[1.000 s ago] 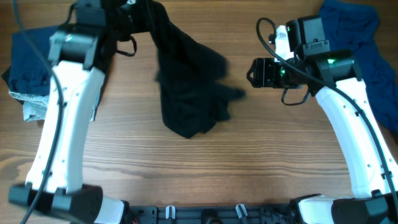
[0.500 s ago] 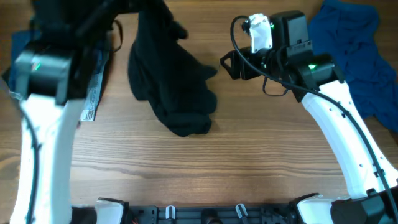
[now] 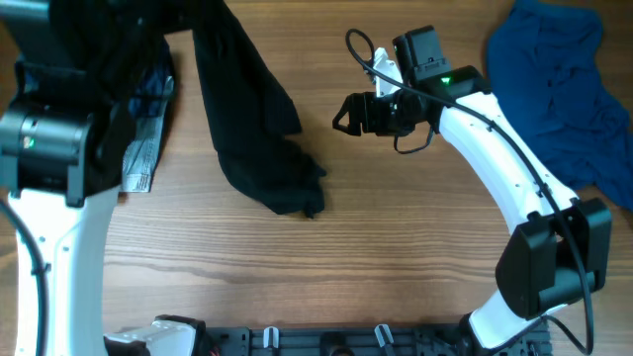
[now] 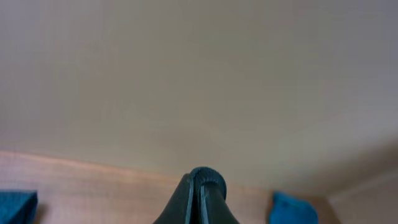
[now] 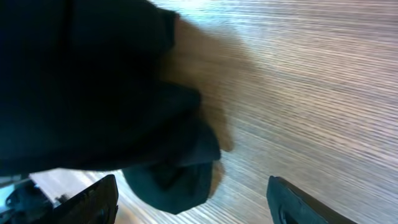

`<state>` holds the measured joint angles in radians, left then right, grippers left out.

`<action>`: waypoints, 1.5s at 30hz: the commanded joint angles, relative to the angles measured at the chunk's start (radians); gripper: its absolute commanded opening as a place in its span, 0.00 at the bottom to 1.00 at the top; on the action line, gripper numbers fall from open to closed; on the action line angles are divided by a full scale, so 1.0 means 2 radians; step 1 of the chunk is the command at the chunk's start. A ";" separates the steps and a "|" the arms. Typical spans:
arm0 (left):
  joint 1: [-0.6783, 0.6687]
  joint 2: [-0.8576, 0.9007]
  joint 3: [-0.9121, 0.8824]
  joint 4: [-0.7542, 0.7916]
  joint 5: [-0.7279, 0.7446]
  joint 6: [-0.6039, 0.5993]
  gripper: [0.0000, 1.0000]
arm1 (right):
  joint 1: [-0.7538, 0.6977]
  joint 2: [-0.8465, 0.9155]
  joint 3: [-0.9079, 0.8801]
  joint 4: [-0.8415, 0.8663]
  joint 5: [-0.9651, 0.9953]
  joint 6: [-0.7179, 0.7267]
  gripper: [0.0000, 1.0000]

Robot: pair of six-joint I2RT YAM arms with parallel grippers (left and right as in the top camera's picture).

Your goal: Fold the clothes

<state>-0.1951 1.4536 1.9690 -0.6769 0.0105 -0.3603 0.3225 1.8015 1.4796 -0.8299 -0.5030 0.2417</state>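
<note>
A black garment point(image 3: 252, 119) hangs in a long drape from the raised left gripper point(image 4: 199, 186) near the desk's far edge, left of the middle. Its lower end is bunched on the wooden desk point(image 3: 396, 247). In the left wrist view, that pincer is pressed closed, with only a thin seam between the tips. The right gripper point(image 3: 339, 114) hovers near the middle of the far edge, just beside the cloth. Its fingers point(image 5: 93, 199) are spread wide and hold nothing. A crumpled blue garment point(image 3: 554, 89) lies in the far right corner.
</note>
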 commanded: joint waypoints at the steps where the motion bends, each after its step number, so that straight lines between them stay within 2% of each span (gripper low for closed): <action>1: 0.002 0.006 0.012 0.038 -0.025 -0.021 0.04 | 0.017 0.023 -0.001 0.001 -0.026 -0.003 0.77; 9: 0.002 -0.021 0.013 0.108 -0.032 -0.020 0.04 | 0.039 0.057 -0.001 0.020 -0.018 -0.016 0.77; 17: 0.002 -0.061 0.013 0.116 -0.032 -0.020 0.04 | 0.061 0.057 -0.001 0.005 -0.023 -0.028 0.77; 21: 0.002 -0.050 0.013 0.112 -0.039 -0.020 0.04 | 0.107 0.057 -0.001 -0.007 0.043 -0.030 0.77; 25: 0.002 -0.047 0.013 0.113 -0.099 -0.020 0.04 | 0.141 0.060 -0.002 -0.020 0.093 -0.030 0.76; 28: 0.002 -0.046 0.013 0.112 -0.108 -0.018 0.04 | 0.151 0.063 -0.010 -0.022 0.119 -0.028 0.76; 32: 0.002 -0.043 0.012 0.111 -0.117 -0.018 0.04 | 0.163 0.063 -0.058 0.005 0.135 -0.034 0.71; 36: 0.002 -0.039 0.012 0.100 -0.117 -0.018 0.04 | 0.204 0.063 -0.073 0.034 0.153 -0.182 0.71; 40: 0.002 -0.039 0.012 0.083 -0.120 -0.018 0.04 | 0.253 0.063 -0.073 0.060 0.198 -0.204 0.73; 45: 0.002 -0.039 0.012 0.078 -0.120 -0.019 0.04 | 0.266 0.069 -0.073 0.061 0.205 -0.305 0.70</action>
<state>-0.1951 1.3785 1.9690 -0.5247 -0.2131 -0.3882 0.8486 1.9125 1.3334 -0.7113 -0.1257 -0.2356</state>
